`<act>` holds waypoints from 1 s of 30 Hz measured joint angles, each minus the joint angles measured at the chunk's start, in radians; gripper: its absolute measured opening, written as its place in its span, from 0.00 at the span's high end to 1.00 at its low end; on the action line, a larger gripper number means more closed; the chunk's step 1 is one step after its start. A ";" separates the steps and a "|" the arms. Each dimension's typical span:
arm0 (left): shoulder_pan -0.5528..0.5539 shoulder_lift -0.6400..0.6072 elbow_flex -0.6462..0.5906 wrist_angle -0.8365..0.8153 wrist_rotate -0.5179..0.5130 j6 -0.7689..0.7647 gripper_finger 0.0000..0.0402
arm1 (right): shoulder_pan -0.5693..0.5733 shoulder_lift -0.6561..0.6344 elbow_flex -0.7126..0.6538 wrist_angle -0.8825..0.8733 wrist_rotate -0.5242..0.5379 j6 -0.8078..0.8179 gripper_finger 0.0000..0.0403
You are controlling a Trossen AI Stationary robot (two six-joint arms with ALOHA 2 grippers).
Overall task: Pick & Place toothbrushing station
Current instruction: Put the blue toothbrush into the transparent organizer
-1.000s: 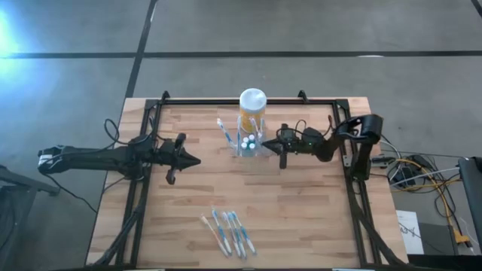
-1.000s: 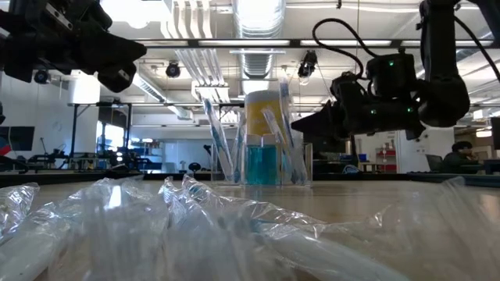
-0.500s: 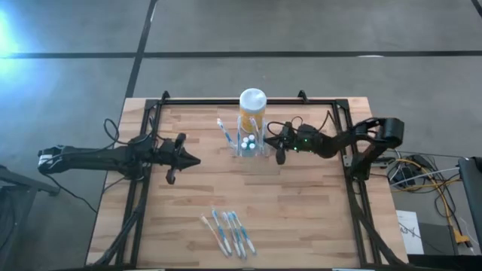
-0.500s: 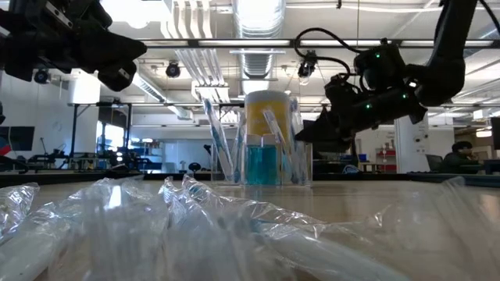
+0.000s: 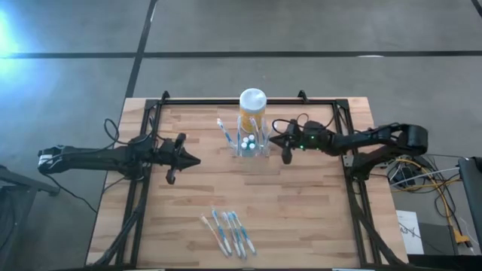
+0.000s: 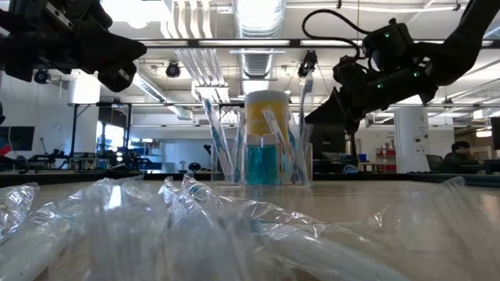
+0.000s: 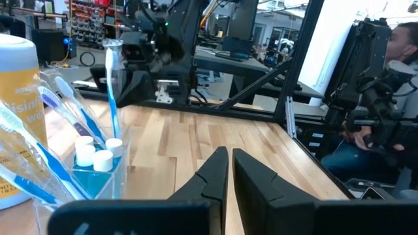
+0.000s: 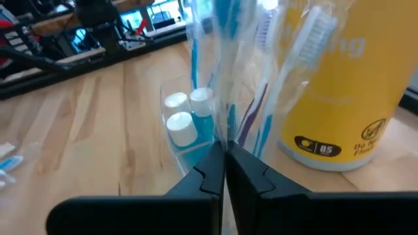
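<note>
— Changed since a moment ago? Largest first.
— Table (image 5: 301, 211): same. Left arm: same, parked over the table's left half, left gripper (image 5: 190, 159) pointing toward the middle. Right arm: stretched out flatter and lower than before, elbow swung farther out past the table's right edge. Right gripper (image 5: 280, 143): hardly shifted in the high view, raised a little in the low view. Station (image 5: 251, 143), jar (image 5: 252, 108), other brushes: all unmoved; the brush at the right gripper has tilted to the right.

— Station against the right gripper?
— Near the table's far middle, just in front of the jar. Right gripper just beside it on its right side, fingertips closed on one of the wrapped brushes standing in it.

— Fingers?
— Right: pressed together, only a hairline between the tips, a wrapped brush held between them. Left: also closed, a thin slit left, holding nothing, well apart from the station.

— Counts?
— One table, two arms, one jar, one station. In the station, several upright brushes, exact number unclear through the wrapping, plus four small white caps (image 8: 183, 115) over blue. One more brush (image 5: 224, 133) leaning just left of the station. Loose pile of wrapped brushes (image 5: 228, 232) near the front edge, about five.
</note>
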 joint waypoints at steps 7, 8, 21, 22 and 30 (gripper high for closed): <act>0.000 0.000 0.000 0.000 0.000 0.008 0.93 | 0.000 0.005 0.019 -0.116 0.002 0.003 0.94; 0.000 0.000 -0.001 0.000 0.000 0.012 0.93 | 0.000 0.017 0.028 -0.128 0.004 0.005 0.91; 0.000 0.000 0.004 0.001 0.009 0.007 0.93 | 0.000 0.013 0.229 -0.418 -0.028 -0.040 0.58; 0.000 0.000 0.004 0.000 0.012 0.007 0.93 | 0.000 -0.003 0.247 -0.476 -0.030 -0.054 0.58; 0.000 0.000 0.003 -0.003 0.021 0.006 0.93 | 0.001 -0.224 0.306 -0.688 -0.264 -0.265 0.59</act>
